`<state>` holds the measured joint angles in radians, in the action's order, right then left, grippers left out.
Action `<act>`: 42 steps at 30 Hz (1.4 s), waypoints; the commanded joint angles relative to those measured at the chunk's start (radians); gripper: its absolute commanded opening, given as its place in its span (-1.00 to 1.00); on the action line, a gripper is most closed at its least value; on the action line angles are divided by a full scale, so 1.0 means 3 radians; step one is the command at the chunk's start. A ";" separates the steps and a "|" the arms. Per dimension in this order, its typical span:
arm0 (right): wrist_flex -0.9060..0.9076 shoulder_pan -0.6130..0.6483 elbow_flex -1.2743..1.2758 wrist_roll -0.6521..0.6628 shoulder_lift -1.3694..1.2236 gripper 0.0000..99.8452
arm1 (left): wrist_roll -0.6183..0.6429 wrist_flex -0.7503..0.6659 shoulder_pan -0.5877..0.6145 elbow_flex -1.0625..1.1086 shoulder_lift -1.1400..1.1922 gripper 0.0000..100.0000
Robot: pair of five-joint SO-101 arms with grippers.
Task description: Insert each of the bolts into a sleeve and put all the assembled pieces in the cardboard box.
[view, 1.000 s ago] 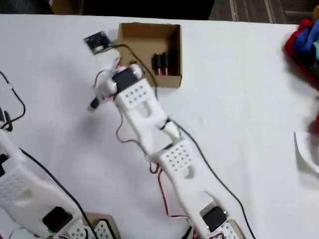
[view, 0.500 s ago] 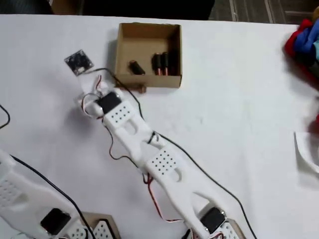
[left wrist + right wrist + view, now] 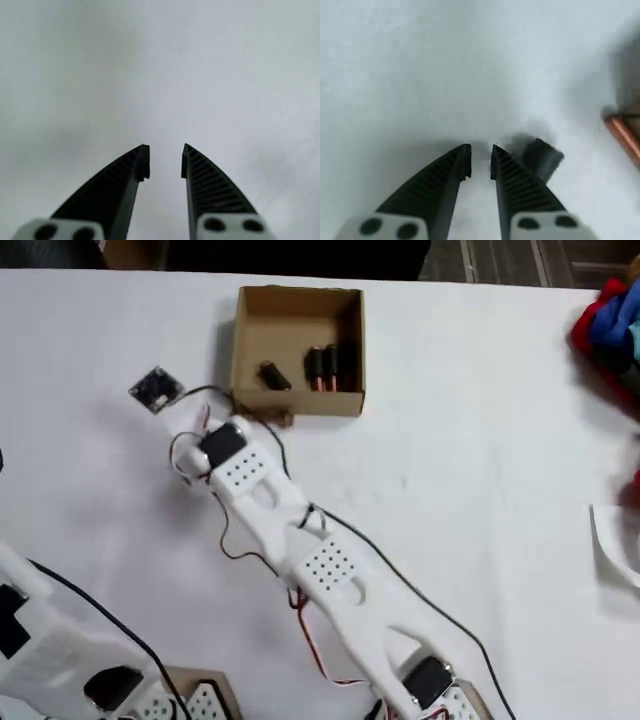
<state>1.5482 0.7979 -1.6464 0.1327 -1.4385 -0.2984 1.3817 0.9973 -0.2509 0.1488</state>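
Right end effector (image 3: 479, 162): slightly parted, empty, near-left of box (image 3: 298, 400).
Left end effector (image 3: 164, 160): slightly parted, empty.
Sleeve (image 3: 277, 418): outside, against box's near wall.
Risk: you may jam or roll it against that wall.

We look down from high up on the whole bench (image 3: 480, 490). Each wrist camera peers past its own pincer, the left pincer (image 3: 165, 161) and the right pincer (image 3: 480, 161), close to the bench. The copper piece (image 3: 624, 136) near the right pincer shows from above too.
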 commanded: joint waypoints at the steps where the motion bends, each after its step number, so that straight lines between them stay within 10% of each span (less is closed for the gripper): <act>1: 0.0509 -0.0207 -0.0036 0.0026 0.0279 -0.86 | 0.0020 0.0005 -0.0169 -0.0013 -0.0199 -0.74; 42: 0.0028 -0.0371 0.0020 0.0358 0.0207 -0.75 | 0.0010 -0.0629 -0.0609 0.0826 -0.0210 -0.74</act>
<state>1.5604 0.6951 -1.6372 0.2432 -1.3709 -0.2984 1.2037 0.8224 0.0008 0.1488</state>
